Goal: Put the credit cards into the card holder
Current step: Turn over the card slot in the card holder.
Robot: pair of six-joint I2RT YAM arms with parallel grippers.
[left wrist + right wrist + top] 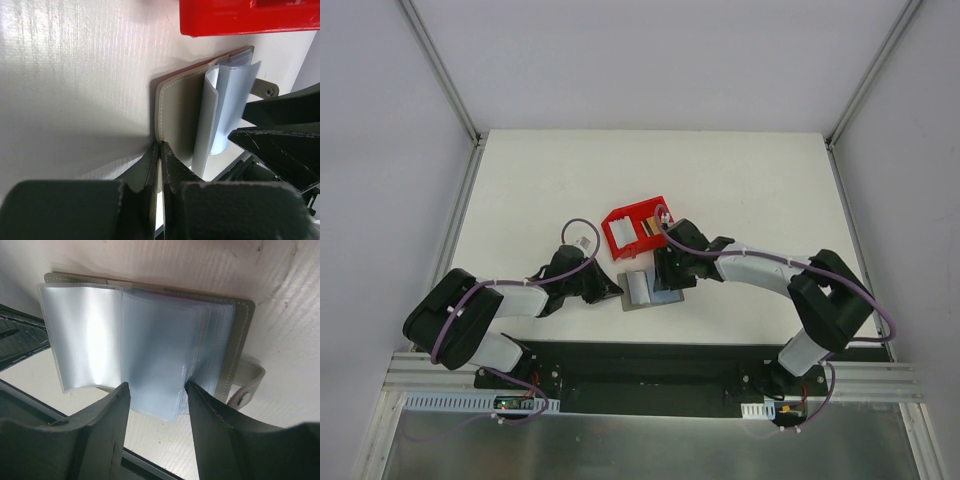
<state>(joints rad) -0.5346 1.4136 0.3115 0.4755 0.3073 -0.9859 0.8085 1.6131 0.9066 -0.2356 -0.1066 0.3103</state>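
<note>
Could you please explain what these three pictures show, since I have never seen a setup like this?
The overhead picture comes from a fixed camera above and behind two robot arms bolted at the near edge of a white table. The other two come from small cameras on each arm's wrist, so the dark shapes at the bottom of those views are the arm's own fingers.

In the middle lies the card holder, open, with clear plastic sleeves fanned out. Just beyond it sits a red bin with what look like cards inside.

The left end effector is shut, its tips pressed against the edge of the holder's cover. The right end effector is open, its fingers straddling a bunch of the sleeves without clearly gripping them.
</note>
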